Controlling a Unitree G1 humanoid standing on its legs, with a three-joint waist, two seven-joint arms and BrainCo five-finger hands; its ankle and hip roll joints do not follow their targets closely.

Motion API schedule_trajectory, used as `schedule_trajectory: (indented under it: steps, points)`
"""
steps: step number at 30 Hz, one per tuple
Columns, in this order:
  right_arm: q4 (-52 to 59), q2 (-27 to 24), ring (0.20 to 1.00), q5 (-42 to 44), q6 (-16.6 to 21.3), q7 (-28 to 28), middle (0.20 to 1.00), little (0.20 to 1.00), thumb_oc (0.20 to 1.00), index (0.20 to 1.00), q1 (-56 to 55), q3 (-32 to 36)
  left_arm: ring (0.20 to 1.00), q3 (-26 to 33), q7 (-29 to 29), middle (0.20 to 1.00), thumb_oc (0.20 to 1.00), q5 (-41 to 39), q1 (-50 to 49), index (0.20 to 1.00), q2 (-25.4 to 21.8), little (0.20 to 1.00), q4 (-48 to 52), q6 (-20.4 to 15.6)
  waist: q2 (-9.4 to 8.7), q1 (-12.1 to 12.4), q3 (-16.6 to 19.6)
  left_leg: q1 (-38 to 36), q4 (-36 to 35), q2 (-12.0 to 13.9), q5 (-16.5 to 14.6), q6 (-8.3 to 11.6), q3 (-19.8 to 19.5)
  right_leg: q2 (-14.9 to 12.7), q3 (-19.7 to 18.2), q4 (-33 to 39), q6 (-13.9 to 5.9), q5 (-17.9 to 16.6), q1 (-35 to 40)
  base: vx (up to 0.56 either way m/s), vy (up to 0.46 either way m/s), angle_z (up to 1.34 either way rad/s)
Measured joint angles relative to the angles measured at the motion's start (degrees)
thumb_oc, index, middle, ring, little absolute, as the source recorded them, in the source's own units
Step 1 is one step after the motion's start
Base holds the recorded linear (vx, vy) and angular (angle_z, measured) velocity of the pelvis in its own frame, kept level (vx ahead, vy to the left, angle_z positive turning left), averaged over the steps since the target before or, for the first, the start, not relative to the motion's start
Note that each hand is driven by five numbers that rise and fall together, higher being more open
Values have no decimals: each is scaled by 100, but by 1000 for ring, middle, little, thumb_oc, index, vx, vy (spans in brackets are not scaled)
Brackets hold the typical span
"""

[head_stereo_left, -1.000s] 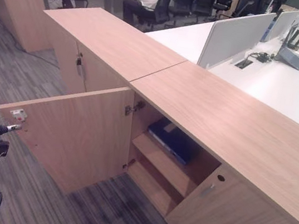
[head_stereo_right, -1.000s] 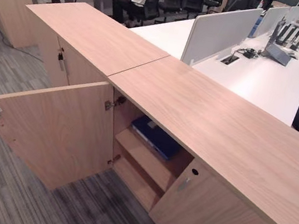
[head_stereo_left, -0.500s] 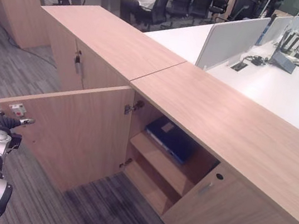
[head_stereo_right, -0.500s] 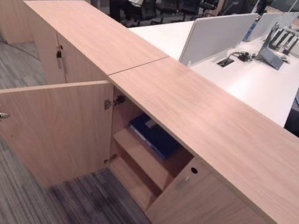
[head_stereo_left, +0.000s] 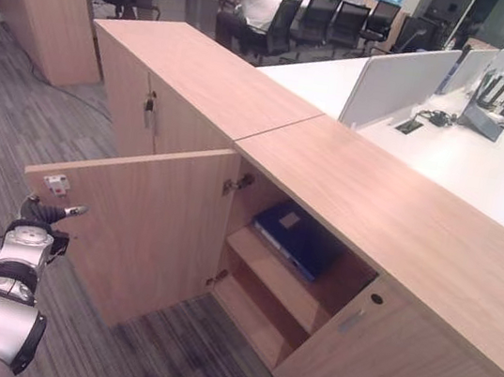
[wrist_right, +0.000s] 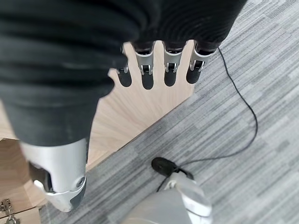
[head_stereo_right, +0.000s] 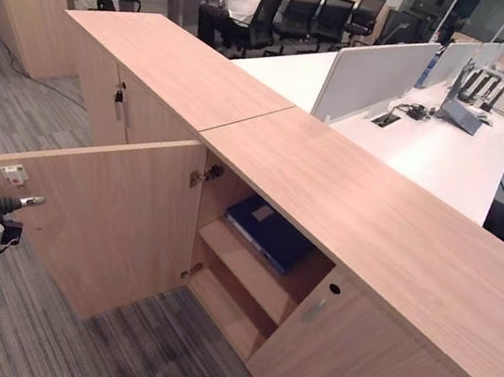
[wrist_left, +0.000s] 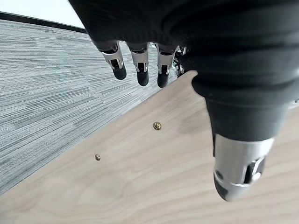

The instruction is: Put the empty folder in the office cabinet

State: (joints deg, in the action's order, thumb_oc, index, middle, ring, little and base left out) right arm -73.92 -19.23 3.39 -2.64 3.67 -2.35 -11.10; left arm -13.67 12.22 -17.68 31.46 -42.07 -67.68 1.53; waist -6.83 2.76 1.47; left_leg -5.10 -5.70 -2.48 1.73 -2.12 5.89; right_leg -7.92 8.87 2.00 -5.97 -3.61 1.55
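Folder [head_stereo_left: 294,237] | blue, lies on the cabinet's [head_stereo_left: 390,219] top shelf, middle of frame | left hand [head_stereo_left: 43,211] lower left, fingers spread, has come closer to the open door's [head_stereo_left: 146,230] edge | door is open still, needs shutting | right hand [wrist_right: 60,154] hangs loose, fingers straight

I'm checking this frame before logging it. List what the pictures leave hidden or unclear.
- Folder on the upper shelf: its far end is hidden by the cabinet top in the eye views, and so is whether it is empty.
- Lower shelf: the closed right door hides its right part.
- Left hand at the open door edge: contact cannot be told.
- Right hand: open, nothing held.
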Motion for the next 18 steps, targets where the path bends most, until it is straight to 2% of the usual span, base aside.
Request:
schedule_trajectory:
  steps: [3, 5, 6, 7, 10, 14, 18]
  points:
    - [-12, 10, 1000, 0, -5, -18, 1000, 1000, 1000, 1000, -67, -1, 1000, -34, 83, 1000, 1000, -20, -149, 1000, 190, 1000, 482, 2, -3, 118, 2, 69, 1, -31, 39, -24, 11, -68, 64, -57, -20, 10, -50, -12, -10, 19]
    - [-1, 40, 1000, 1, -1, -24, 1000, 1000, 1000, 1000, -66, 2, 1000, -32, 163, 1000, 1000, -246, -612, 1000, 215, 1000, 1251, -3, -7, 151, 3, 99, 0, -48, 58, -30, 11, -107, 69, -77, -47, 23, -44, -12, -10, 35]
    - [-2, 80, 1000, 3, 0, -44, 1000, 1000, 1000, 1000, -136, 8, 1000, -29, 193, 1000, 1000, -401, -1022, 1000, 349, 1000, 2001, -57, -12, 266, 6, 142, 0, -73, 78, -22, 20, -163, 95, -95, -73, 41, -39, -9, -11, 51]
    - [-8, 105, 1000, 4, -2, -60, 1000, 1000, 1000, 1000, -170, 9, 1000, -30, 193, 1000, 1000, -458, -1118, 1000, 487, 1000, 2236, -115, -15, 307, 8, 181, 3, -93, 110, -33, 15, -201, 111, -105, -118, 72, -40, -10, -11, 65]
    - [-26, 181, 1000, 3, 3, -100, 1000, 1000, 1000, 1000, -164, 12, 1000, -32, 193, 1000, 1000, -508, -1359, 1000, 790, 1000, 2752, -194, -22, 357, 2, 258, 13, -136, 168, -7, 33, -262, 140, -148, -156, 99, -40, -17, -16, 43]
    - [-37, 256, 1000, 4, 9, -150, 1000, 1000, 1000, 1000, -28, 11, 1000, -95, 189, 1000, 1000, -1014, -1596, 1000, 1075, 1000, 3360, -231, -73, 397, -16, 346, 30, -185, 191, 27, 151, -368, 112, -128, -208, 159, -46, -14, -14, 29]
    - [-58, 273, 1000, 4, 2, -206, 1000, 1000, 1000, 1000, 10, 10, 1000, -544, 82, 1000, 1000, -1283, -1771, 1000, 1180, 1000, 3954, -361, -96, 397, -51, 501, 53, -280, 218, 67, 164, -433, 38, -32, -241, 185, -47, -8, -10, 36]
